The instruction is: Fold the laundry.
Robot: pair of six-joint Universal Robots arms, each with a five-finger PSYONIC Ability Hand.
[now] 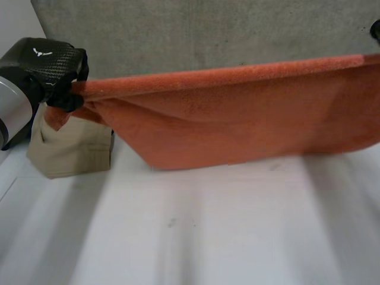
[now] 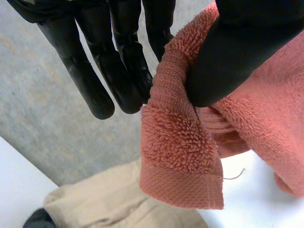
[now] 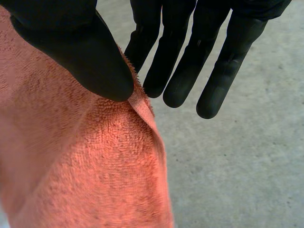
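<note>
An orange terry towel [image 1: 237,119] hangs stretched between my two hands above the white table [image 1: 208,231]. My left hand [image 1: 59,77] pinches its left top corner; in the left wrist view the thumb [image 2: 223,61] presses the towel corner [image 2: 180,142] against the straight fingers [image 2: 128,71]. My right hand [image 3: 85,52] pinches the towel's right top corner [image 3: 137,99] between thumb and straight fingers [image 3: 190,61]. The towel's lower edge sags close to the table.
A folded beige garment [image 1: 74,148] lies on the table under my left hand, also seen below the towel corner as beige cloth [image 2: 109,199]. A grey floor [image 1: 196,35] lies beyond the table's far edge.
</note>
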